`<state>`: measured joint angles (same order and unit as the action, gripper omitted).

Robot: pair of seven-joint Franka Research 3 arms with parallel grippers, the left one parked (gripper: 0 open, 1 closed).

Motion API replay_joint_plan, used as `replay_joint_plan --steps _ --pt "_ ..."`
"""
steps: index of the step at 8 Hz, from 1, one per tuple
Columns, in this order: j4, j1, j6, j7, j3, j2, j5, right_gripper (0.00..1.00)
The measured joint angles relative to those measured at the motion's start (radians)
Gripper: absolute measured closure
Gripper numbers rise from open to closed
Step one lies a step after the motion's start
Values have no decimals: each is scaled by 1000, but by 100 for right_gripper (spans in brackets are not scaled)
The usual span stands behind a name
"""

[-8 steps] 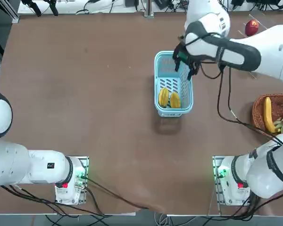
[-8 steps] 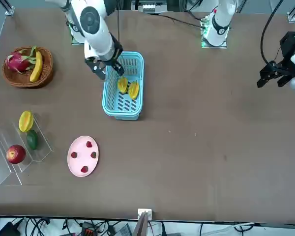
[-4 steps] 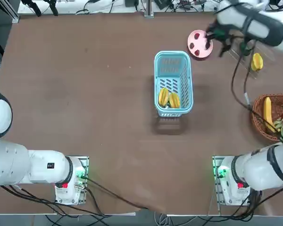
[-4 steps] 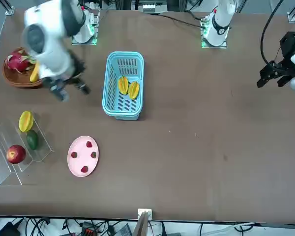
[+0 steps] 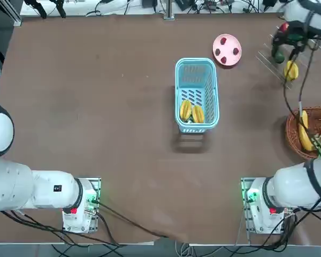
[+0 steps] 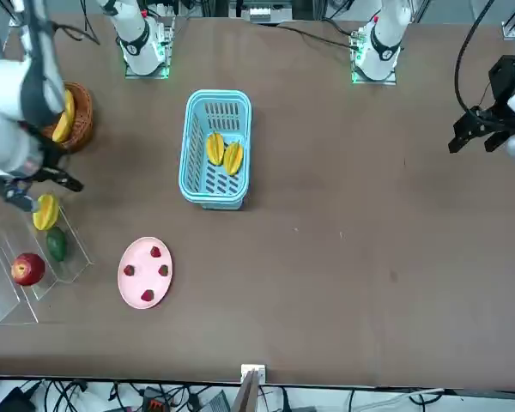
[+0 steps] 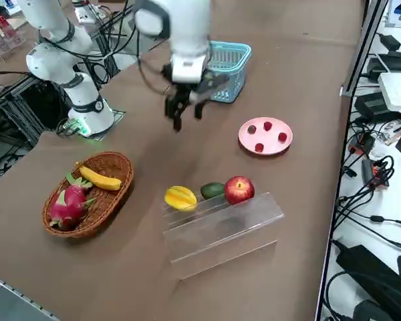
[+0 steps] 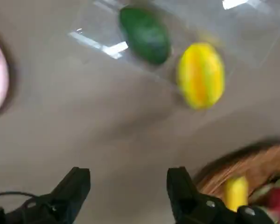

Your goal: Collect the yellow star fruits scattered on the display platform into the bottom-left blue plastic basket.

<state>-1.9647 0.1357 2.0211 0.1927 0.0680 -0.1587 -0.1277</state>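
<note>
One yellow star fruit (image 5: pixel 291 70) (image 6: pixel 45 212) (image 7: pixel 180 198) (image 8: pixel 200 75) lies on the clear display platform (image 6: pixel 9 300) (image 7: pixel 220 231), at its end nearest the wicker basket. Two more star fruits (image 5: pixel 185 110) (image 5: pixel 198 113) lie side by side inside the blue plastic basket (image 5: pixel 177 80) (image 6: pixel 189 146) at mid-table. My right gripper (image 5: pixel 288 45) (image 6: pixel 36 190) (image 7: pixel 187 110) (image 8: pixel 128 186) hangs open and empty above the table, beside the platform and close to the lone star fruit without touching it.
On the platform next to the star fruit sit a green fruit (image 6: pixel 57 244) (image 8: pixel 144 34) and a red apple (image 6: pixel 27 269) (image 7: pixel 238 189). A pink plate (image 5: pixel 227 49) (image 6: pixel 145 275) with small red berries lies near the platform. A wicker basket (image 5: pixel 297 115) (image 7: pixel 87 221) holds a banana (image 7: pixel 100 179) and a dragon fruit.
My right arm has swung away from above the blue basket, past the pink plate, to the platform's end. Its gripper stayed open. Both star fruits in the basket have not moved.
</note>
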Motion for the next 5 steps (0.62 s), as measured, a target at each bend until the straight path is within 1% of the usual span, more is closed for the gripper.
replay_joint_plan --steps 1,2,3,4,5 --pt "2 92 43 -154 0 -18 0 0" --pt "-1 168 90 -282 0 -32 0 0" --pt "-11 218 150 -359 -1 -45 0 0" --pt "-31 243 219 -388 -2 -60 1 0" --pt "-48 247 277 -391 -4 -81 10 0"
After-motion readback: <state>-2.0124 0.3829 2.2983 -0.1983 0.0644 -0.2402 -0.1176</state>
